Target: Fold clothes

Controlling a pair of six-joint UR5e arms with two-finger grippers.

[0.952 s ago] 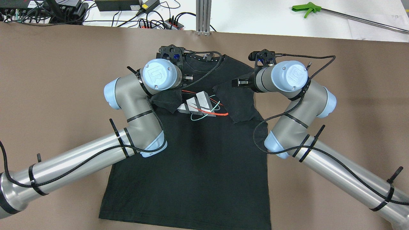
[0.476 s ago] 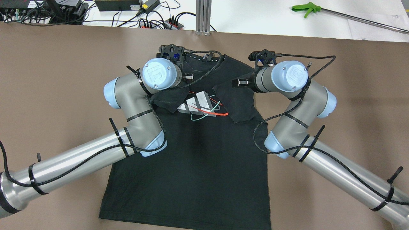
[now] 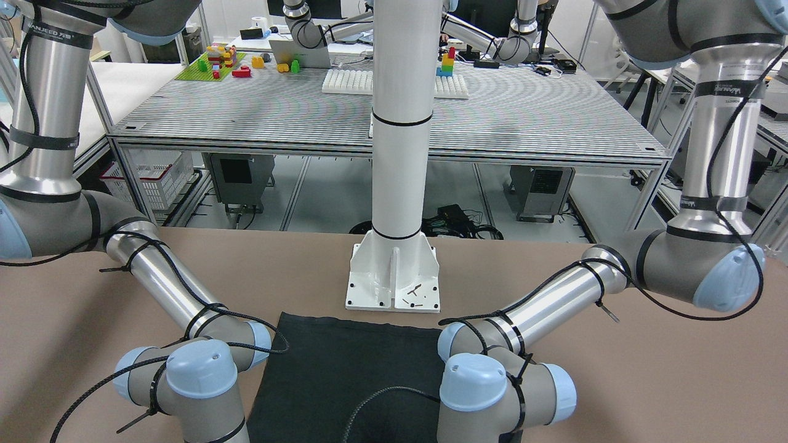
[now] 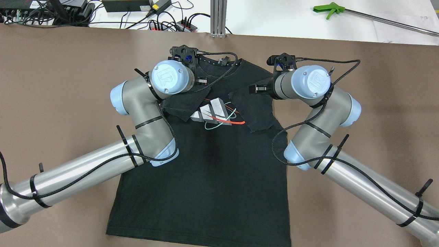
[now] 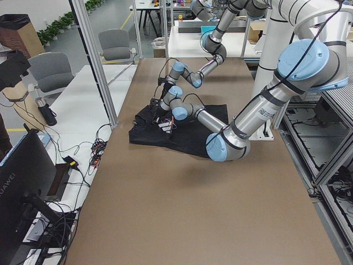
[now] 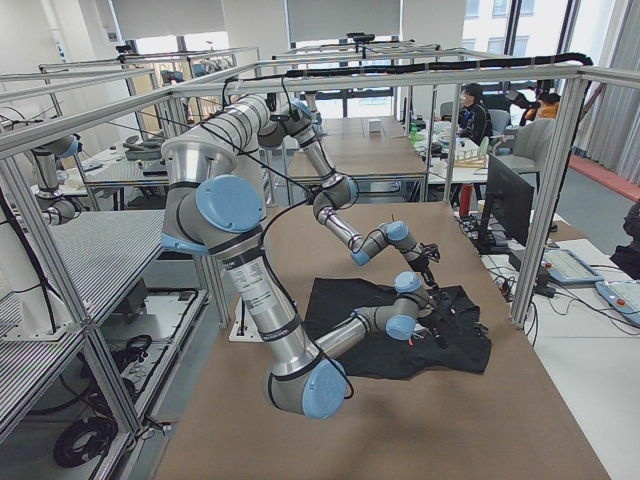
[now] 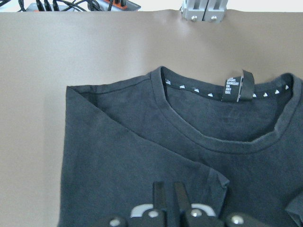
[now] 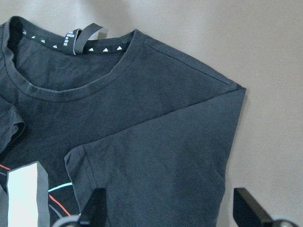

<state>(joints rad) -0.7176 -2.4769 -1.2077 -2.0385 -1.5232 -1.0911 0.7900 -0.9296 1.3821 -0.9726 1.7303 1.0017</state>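
The black T-shirt (image 4: 219, 171) lay flat on the table (image 4: 51, 85), sleeves folded in, its long axis running from the hem at the robot's edge to the collar (image 7: 236, 140) toward the far edge. Both hands hovered at the collar end, 1 over each shoulder. The left hand (image 7: 168, 201) had its fingers slightly apart, cloth between them not discernible, and the right hand (image 8: 170, 208) was spread wide. A lengthwise fold would likely start there, drawn toward the hem.

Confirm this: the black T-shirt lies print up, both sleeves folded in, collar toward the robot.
Not the collar: the overhead exterior view shows the black T-shirt with its collar at the far end, away from the robot. The rest stands.
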